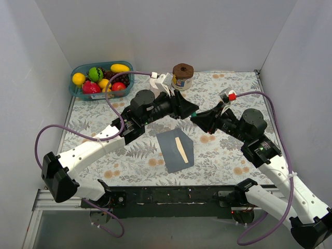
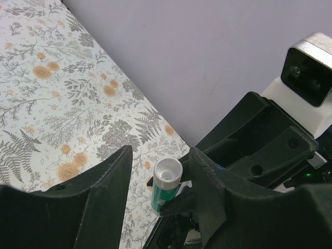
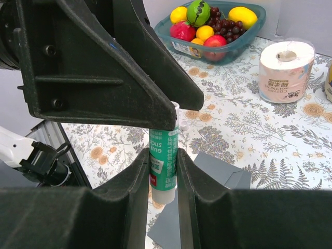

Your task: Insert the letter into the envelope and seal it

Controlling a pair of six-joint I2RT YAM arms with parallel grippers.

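Right gripper (image 3: 163, 174) is pinching the glue stick (image 3: 163, 150) upright while the left gripper (image 2: 161, 158), jaws spread, is flanking its white end and should be centring before squeezing; the letter (image 1: 181, 149) is showing as a cream strip against the envelope (image 1: 171, 155) nearby.

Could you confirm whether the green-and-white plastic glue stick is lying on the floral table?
No, the right gripper holds the glue stick clamped, clear above the table.

The envelope (image 1: 174, 154) lies in the middle of the table (image 1: 228, 155), a fruit tub (image 1: 78, 92) back left, a jar (image 1: 182, 77) back centre.
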